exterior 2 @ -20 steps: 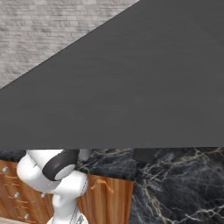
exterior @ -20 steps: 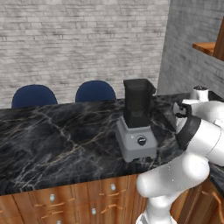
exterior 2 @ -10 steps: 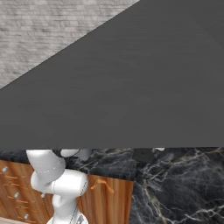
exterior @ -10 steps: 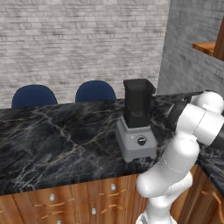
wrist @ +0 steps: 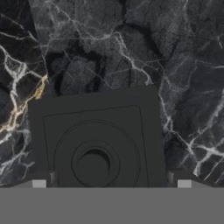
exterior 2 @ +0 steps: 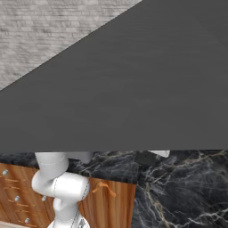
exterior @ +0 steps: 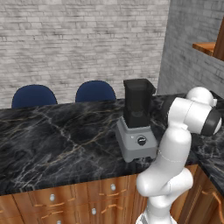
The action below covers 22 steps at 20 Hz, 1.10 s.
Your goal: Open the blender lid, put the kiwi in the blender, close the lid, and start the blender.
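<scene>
The blender (exterior: 136, 141) stands on the black marble counter (exterior: 57, 135), its grey base with the round knob (exterior: 141, 141) facing front. Its dark square jar (exterior: 138, 104) has an uncovered top. In the hand view the blender lid (wrist: 98, 144), a flat black square with raised rings, lies flat on the marble. My gripper (wrist: 111, 183) hovers over it, open, with its fingertips (wrist: 39, 183) wide apart at the lid's two sides. The kiwi is out of view. My arm's elbow (exterior: 194, 113) bends to the right of the blender.
Two blue chairs (exterior: 95, 91) stand behind the counter before a brick wall. Wooden drawers (exterior: 78, 199) run under the counter's front edge. A large dark grey surface (exterior 2: 133, 80) blocks most of the right base view. A wooden shelf (exterior: 209, 46) juts out at the upper right.
The arm has swung right and its elbow has risen. The hand, seen beside the jar a second ago, has moved behind the arm on the right.
</scene>
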Tool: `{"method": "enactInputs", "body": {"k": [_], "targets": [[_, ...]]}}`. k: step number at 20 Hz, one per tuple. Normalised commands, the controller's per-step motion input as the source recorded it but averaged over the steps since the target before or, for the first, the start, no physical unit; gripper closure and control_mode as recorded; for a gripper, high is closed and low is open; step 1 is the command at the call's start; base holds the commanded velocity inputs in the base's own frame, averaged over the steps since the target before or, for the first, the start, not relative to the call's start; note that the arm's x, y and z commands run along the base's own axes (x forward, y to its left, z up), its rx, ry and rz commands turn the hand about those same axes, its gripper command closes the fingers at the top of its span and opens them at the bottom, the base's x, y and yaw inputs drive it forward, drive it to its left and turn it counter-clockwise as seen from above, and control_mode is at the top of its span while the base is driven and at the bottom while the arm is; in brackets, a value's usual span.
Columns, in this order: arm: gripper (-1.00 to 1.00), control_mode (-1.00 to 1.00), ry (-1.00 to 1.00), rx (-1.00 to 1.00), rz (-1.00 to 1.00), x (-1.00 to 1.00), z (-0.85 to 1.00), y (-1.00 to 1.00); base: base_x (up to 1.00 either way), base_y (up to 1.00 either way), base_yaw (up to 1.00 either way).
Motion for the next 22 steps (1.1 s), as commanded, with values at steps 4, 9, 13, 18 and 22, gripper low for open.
{"method": "enactInputs", "body": {"k": [4,9,13,18,22], "targets": [[-1.00,-1.00,-0.02,0.00,0.00,0.00,-0.13,0.20,0.00,0.00,0.00],[-1.00,-1.00,0.00,0.00,0.00,0.03,-0.15,0.22,0.00,0.00,0.00],[-1.00,-1.00,0.00,0.00,0.00,0.11,-0.31,0.14,0.00,0.00,0.00],[-1.00,-1.00,0.00,0.00,0.00,0.01,-0.39,0.13,0.00,0.00,0.00],[1.00,-1.00,0.00,0.00,0.00,0.01,-0.44,0.25,0.00,0.00,0.00]]}}
